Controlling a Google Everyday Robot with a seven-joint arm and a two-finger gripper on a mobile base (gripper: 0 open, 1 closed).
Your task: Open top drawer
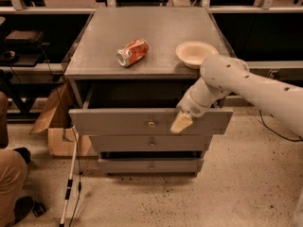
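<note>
The gripper (181, 122) hangs at the upper edge of the top drawer's (118, 122) front panel, just right of its round knob (151, 124); it is not clamped on anything, but whether it is spread cannot be told. The top drawer stands out from the grey cabinet (94, 65), with a dark gap behind its panel, above the two narrower drawers. On the cabinet top lie a crushed soda can (132, 52) on its side and, well apart at the right front, a pale bowl (196, 54); a cardboard box (59, 126) sits on the floor at the left.
</note>
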